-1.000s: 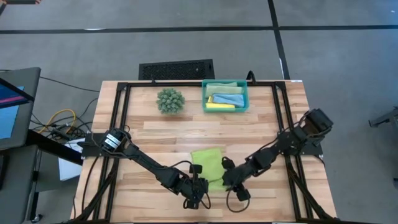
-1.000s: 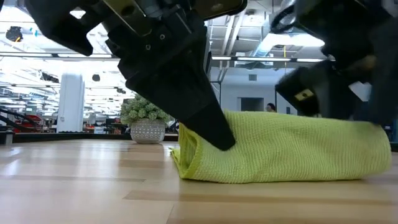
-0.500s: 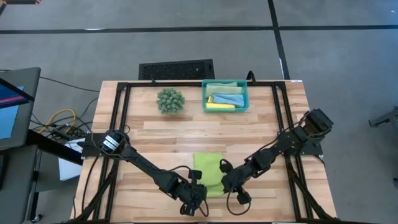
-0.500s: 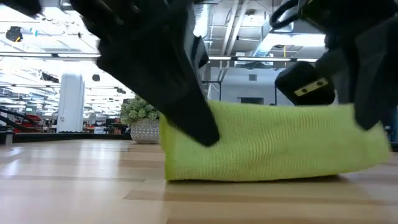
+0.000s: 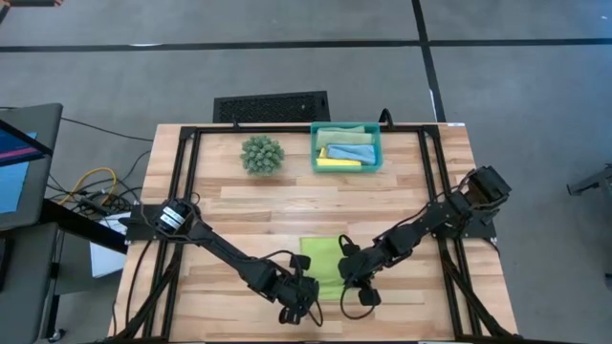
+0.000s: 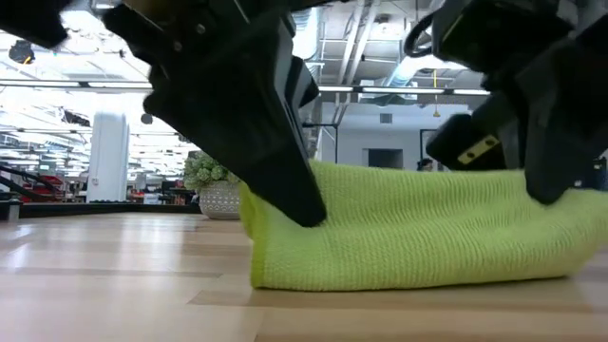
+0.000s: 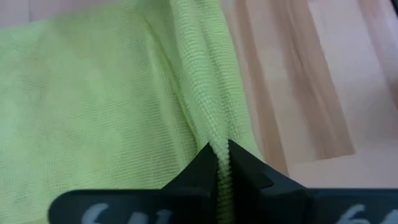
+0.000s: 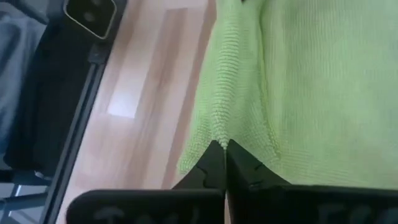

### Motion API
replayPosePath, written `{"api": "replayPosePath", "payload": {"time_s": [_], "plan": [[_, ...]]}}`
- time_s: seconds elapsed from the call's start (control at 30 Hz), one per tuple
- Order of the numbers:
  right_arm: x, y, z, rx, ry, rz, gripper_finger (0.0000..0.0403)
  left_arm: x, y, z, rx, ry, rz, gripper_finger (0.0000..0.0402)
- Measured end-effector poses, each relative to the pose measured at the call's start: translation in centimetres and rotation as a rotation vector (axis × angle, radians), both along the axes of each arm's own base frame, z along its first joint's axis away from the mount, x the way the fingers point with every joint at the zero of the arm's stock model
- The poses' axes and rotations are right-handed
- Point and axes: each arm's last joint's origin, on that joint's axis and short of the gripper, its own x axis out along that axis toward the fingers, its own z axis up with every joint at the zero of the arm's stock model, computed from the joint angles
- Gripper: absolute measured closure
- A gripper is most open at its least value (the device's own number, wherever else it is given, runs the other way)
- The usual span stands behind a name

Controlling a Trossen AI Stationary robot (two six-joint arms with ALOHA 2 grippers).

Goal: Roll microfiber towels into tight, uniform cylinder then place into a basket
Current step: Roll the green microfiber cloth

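L gripper (image 5: 304, 290): clamped on lime towel (image 5: 322, 267) edge | R gripper (image 5: 351, 276): pinching opp. edge (both near front of table (image 5: 402, 205)) | basket (image 5: 345, 167): holds other towels

Both pairs of jaws are pinched shut on the near edge of the lime green towel (image 5: 322, 266), the left gripper (image 5: 304, 291) at one corner, the right gripper (image 5: 350, 277) at the other, so only cloth lies between them. Ahead of the towel bare table (image 5: 287, 205) runs open to the plant ball (image 5: 261, 154) and the basket (image 5: 375, 161), which block the far edge. Outward of each gripper the wood is free.
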Motion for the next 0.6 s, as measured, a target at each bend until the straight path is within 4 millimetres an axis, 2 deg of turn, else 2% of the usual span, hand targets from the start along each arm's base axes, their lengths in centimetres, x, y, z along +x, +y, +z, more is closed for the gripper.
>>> {"api": "replayPosePath", "payload": {"time_s": [0.13, 0.27, 0.4, 0.6], "plan": [[-0.1, 0.1, 0.0, 0.005, 0.001, 0.007, 0.0374, 0.2, 0.3, 0.0, 0.01, 0.001, -0.01, 0.0366], [-0.1, 0.4, 0.1, 0.024, -0.007, 0.024, 0.0383, 0.2, 0.3, 0.0, 0.014, 0.007, -0.036, 0.0353], [-0.3, 1.5, 0.7, 0.085, -0.002, 0.101, 0.0391, 0.2, -0.2, 0.4, -0.012, 0.019, -0.072, 0.0367], [-0.9, 2.6, 0.9, 0.089, -0.014, 0.163, 0.0381, 0.3, -1.2, 1.1, -0.043, -0.017, -0.155, 0.0396]]}}
